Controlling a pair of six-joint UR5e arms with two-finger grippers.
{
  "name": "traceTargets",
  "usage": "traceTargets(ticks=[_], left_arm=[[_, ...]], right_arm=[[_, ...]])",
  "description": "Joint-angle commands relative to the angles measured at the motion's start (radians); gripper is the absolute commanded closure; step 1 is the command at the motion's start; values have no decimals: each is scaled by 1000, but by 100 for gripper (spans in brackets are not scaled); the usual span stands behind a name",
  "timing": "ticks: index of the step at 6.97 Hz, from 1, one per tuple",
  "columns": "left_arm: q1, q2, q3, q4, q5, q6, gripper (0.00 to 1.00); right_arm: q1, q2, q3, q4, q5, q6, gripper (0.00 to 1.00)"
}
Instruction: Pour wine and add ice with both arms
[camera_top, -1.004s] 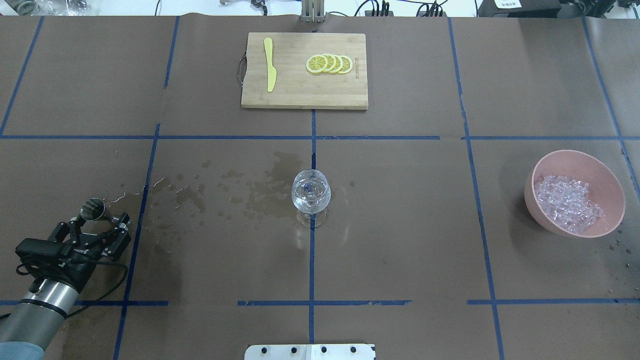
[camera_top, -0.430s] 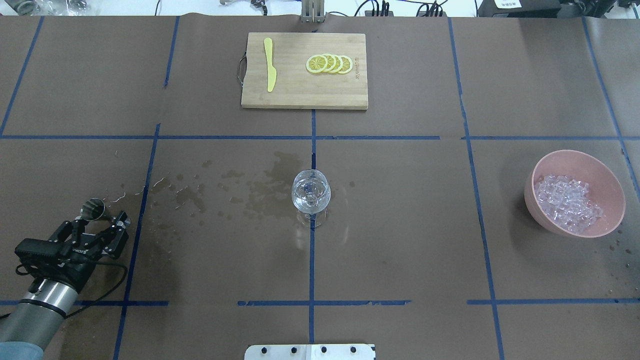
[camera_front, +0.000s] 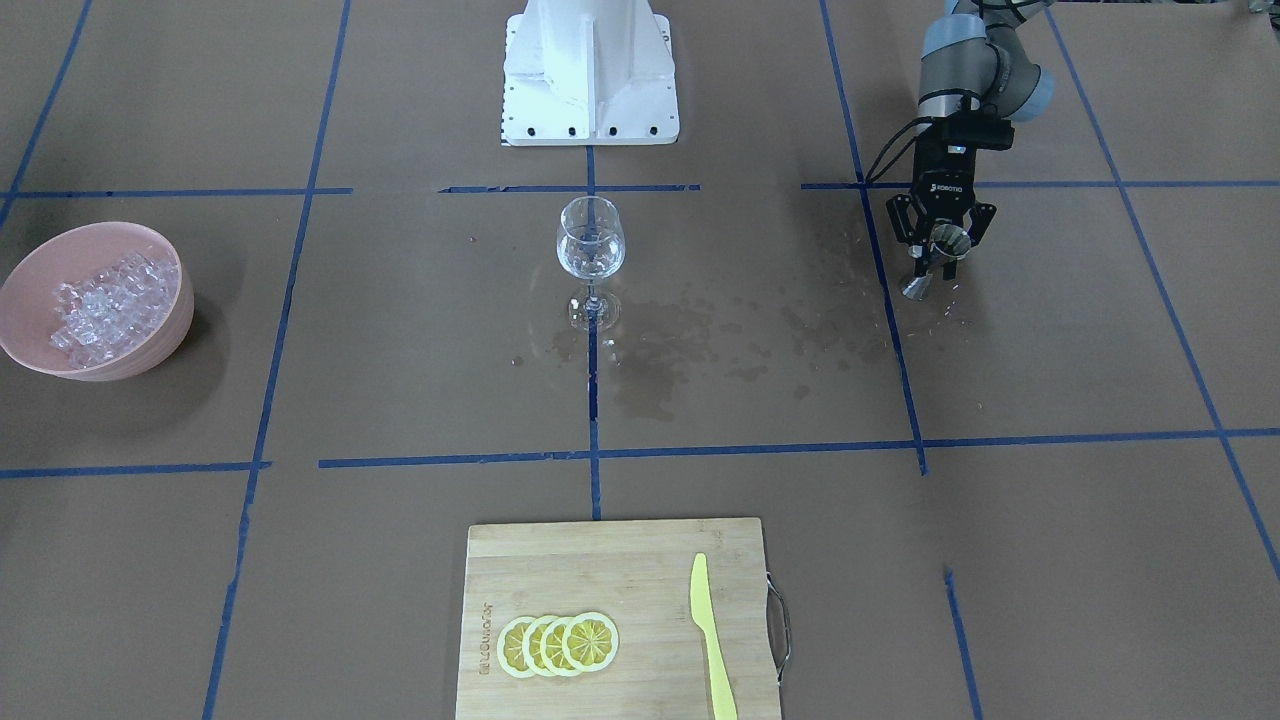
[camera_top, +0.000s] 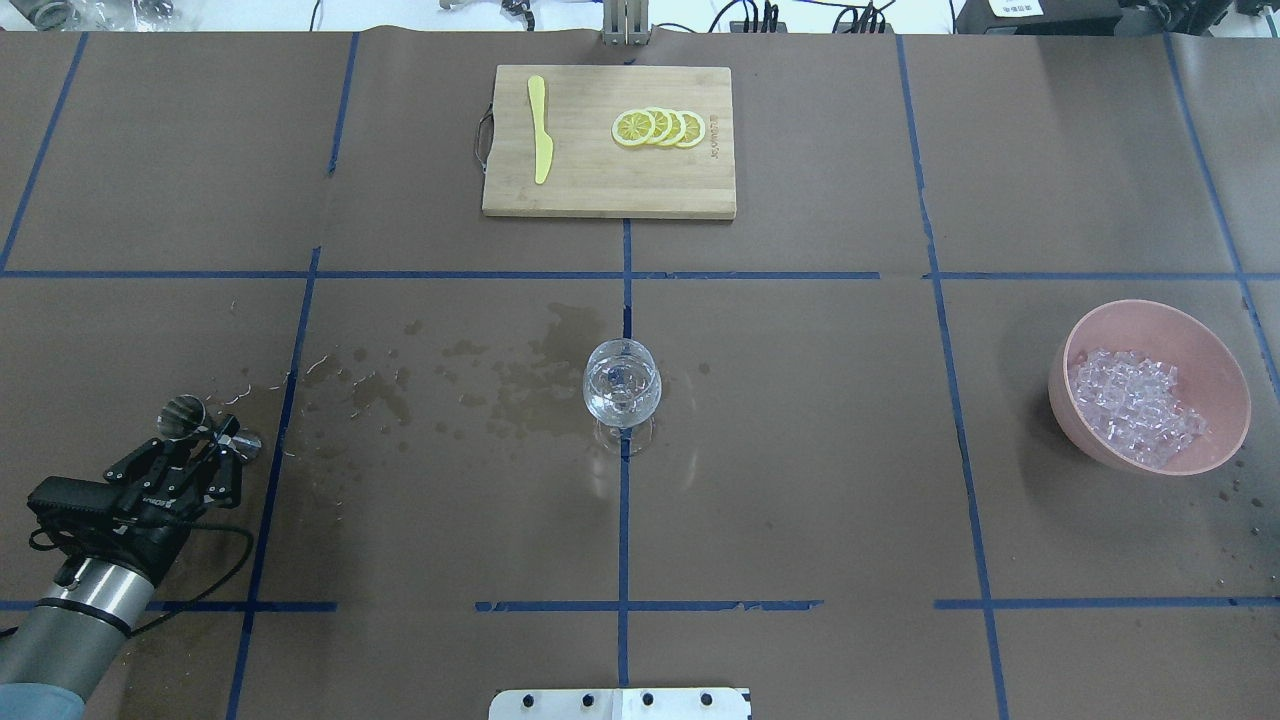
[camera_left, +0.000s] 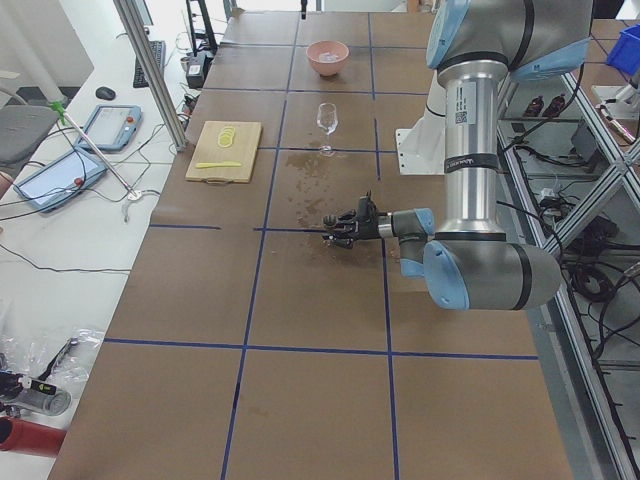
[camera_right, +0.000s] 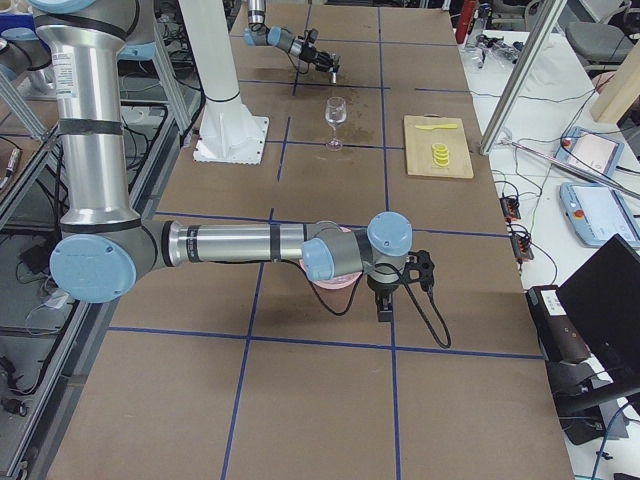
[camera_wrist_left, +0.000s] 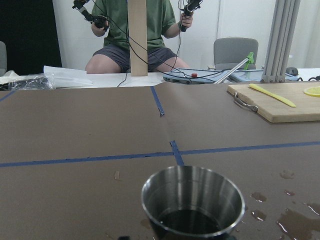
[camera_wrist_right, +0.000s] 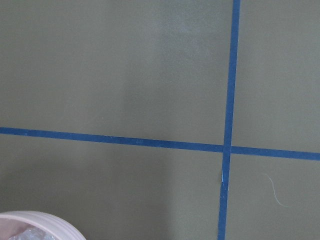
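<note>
overhead exterior, far left: the left gripper (camera_top: 225, 437) sits low over the table, fingers half open and closing on the waist of a steel jigger (camera_top: 181, 418). left wrist view confirms the jigger's cup mouth-up, directly before the camera. next across, wet stains (camera_top: 520, 385) spread over the brown table cover (camera_top: 800, 480) between jigger and glass. at centre, on a blue tape line, a wine glass (camera_top: 621, 385) stands upright, well apart from both grippers. the wine (camera_front: 590, 262) lies in its bowl, noted only as a glint. beyond the glass, at the far edge, a wooden cutting board (camera_top: 600, 195) carries a yellow knife (camera_top: 541, 130) on its left and lemon slices (camera_top: 660, 128) on its right. far right, a pink bowl (camera_top: 1195, 345) holds the ice (camera_top: 1135, 405), a whitish, sparkling heap. the right gripper (camera_right: 384, 305) appears only in the exterior right view, just beside the bowl. fingers apart or together: cannot tell.
</note>
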Motion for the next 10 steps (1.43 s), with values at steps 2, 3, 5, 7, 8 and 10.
traceTargets(ticks=[2,3,5,7,8,10], left_arm=[[-3,9,-5,-49,-1,22,100],[-3,10,-10,-50,-1,22,100],[-4,12,-14,-91,2,24,100],[-6,12,-23,-141,11,39,100],[-6,9,-30,-151,16,121,100],[-3,-13,-115,-174,78,290,100]], right_arm=[[0,0,-1,0,0,0,0],[1,0,1,0,1,0,0],[0,0,1,0,1,0,0],[0,2,10,2,1,1,0],[0,3,10,2,1,1,0],[0,3,9,2,1,1,0]])
